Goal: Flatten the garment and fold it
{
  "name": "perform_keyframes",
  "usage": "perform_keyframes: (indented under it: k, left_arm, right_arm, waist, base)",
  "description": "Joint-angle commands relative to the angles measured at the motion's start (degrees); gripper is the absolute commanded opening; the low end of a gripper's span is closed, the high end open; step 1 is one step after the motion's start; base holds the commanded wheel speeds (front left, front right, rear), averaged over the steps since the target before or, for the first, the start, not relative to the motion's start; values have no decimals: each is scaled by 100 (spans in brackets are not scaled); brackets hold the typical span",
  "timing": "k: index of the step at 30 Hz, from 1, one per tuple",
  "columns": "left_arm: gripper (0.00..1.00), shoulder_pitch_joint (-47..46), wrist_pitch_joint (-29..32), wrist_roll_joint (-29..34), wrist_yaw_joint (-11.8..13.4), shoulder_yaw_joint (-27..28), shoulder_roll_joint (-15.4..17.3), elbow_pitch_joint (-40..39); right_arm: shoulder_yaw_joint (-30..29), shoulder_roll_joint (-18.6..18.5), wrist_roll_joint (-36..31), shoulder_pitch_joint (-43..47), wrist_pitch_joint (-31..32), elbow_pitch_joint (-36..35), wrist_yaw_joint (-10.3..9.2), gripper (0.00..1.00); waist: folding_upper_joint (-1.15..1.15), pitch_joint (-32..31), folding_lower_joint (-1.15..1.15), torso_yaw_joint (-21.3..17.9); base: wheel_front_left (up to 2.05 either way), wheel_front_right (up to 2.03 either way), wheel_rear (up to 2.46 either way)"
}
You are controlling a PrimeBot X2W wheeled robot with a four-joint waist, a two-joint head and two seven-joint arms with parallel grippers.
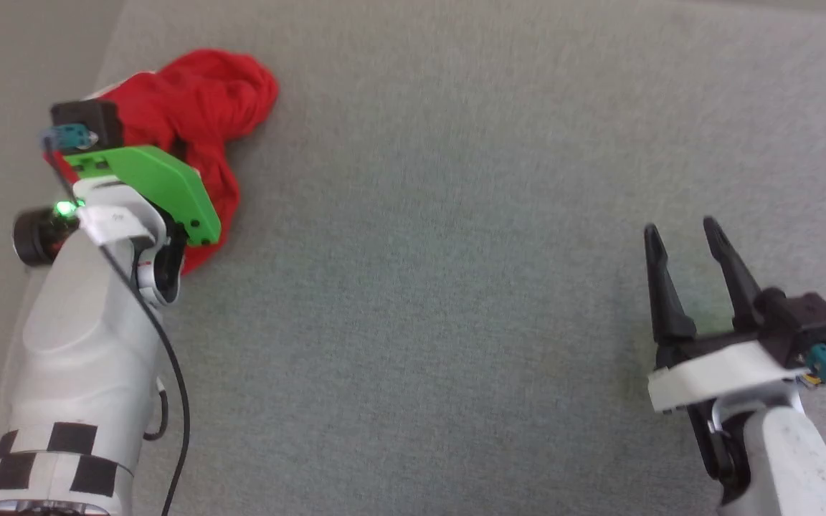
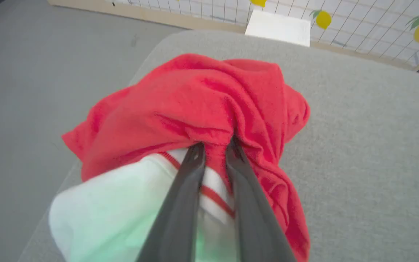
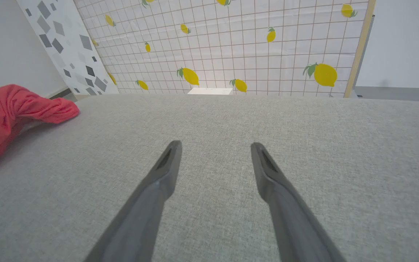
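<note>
Fingers (image 2: 184,189) of left gripper (image 2: 215,147) pinching garment (image 2: 195,94), right gripper (image 3: 215,145) — spread wide.

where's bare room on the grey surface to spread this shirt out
The wide grey surface between the garment and the open right hand lies bare. Crowded at its far left edge, where the left hand pinches the bunched garment.

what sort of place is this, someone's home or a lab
Probably a staged test space, not a lived-in home: a lemon-print grid panel and a grey-diamond panel stand propped behind a broad grey fabric surface, with a crumpled red T-shirt on it.
</note>
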Motion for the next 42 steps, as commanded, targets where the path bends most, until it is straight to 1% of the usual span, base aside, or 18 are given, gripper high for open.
perform_keyframes:
  k: [1,3,6,9,11,16,21,22,24,27,32,35,37,39,41,42]
  left_arm:
    - [0,11,-329,121,-20,-19,80,-138]
    - [0,4,-781,263,5,-66,125,-318]
    - [0,-12,-1290,447,28,-179,111,-587]
    - [0,-23,-1701,626,24,-347,42,-854]
    - [0,-38,-1884,690,-37,-458,-48,-1057]
    - [0,-25,-2044,772,-144,-774,-423,-1468]
    - [0,-17,-2074,747,-273,-1116,-835,-1600]
    - [0,18,-2037,648,-352,-1256,-967,-1593]
    - [0,76,-1828,515,-442,-1461,-1066,-1497]
    - [0,200,-1117,238,-583,-1892,-1144,-1206]
    - [0,479,635,-318,-692,-2670,-1170,-588]
    - [0,673,1705,-733,-744,-3145,-1172,-326]
    - [0,790,2279,-923,-770,-3385,-1172,-169]
    - [0,915,2709,-1115,-796,-3555,-1173,-70]
    - [0,1007,2855,-1248,-806,-3630,-1173,-57]
    - [18,1028,2805,-1267,-802,-3640,-1173,-72]
  right_arm:
    - [-36,-3,70,89,-55,24,-9,100]
    - [-87,-3,113,201,-68,53,-9,100]
    - [-173,-3,154,368,-72,72,-9,100]
    - [-216,-3,200,532,-57,78,-9,100]
    - [-233,-3,216,618,-32,48,-9,100]
    - [-266,-3,214,730,44,-54,-9,100]
    - [-278,-3,199,794,125,-137,-9,100]
    - [-269,-3,206,809,149,-167,-9,100]
    - [-279,-3,208,832,167,-195,-9,100]
    - [-282,-3,217,848,184,-236,-9,100]
    - [-247,-3,265,837,167,-249,-9,100]
    - [-214,-3,294,813,147,-224,-9,100]
    - [-206,-3,309,808,130,-200,-9,100]
    - [-196,-3,321,805,117,-174,-9,100]
    - [-198,-3,331,812,107,-154,-9,100]
    - [-209,-3,333,817,102,-146,-9,100]
  waist:
    - [0,-1026,0,222]
    - [0,-1271,0,168]
    - [0,-1545,0,44]
    - [0,-1812,0,-197]
    - [0,-1922,0,-389]
    - [0,-2071,0,-965]
    - [0,-2106,0,-1517]
    - [0,-2087,0,-1746]
    - [0,-2054,0,-1914]
    - [0,-1963,0,-2122]
    - [0,-1816,0,-2312]
    - [0,-1750,0,-2357]
    - [0,-1728,0,-2361]
    - [0,-1725,0,-2356]
    - [0,-1737,0,-2322]
    - [0,-1747,0,-2292]
  base:
    - [0,0,0]
    - [0,0,0]
    - [0,0,0]
    - [0,0,0]
    - [0,0,0]
    - [0,0,0]
    - [0,0,0]
    - [0,0,0]
    - [0,0,0]
    - [0,0,0]
    - [0,0,0]
    - [0,0,0]
    - [0,0,0]
    - [0,0,0]
    - [0,0,0]
    - [0,0,0]
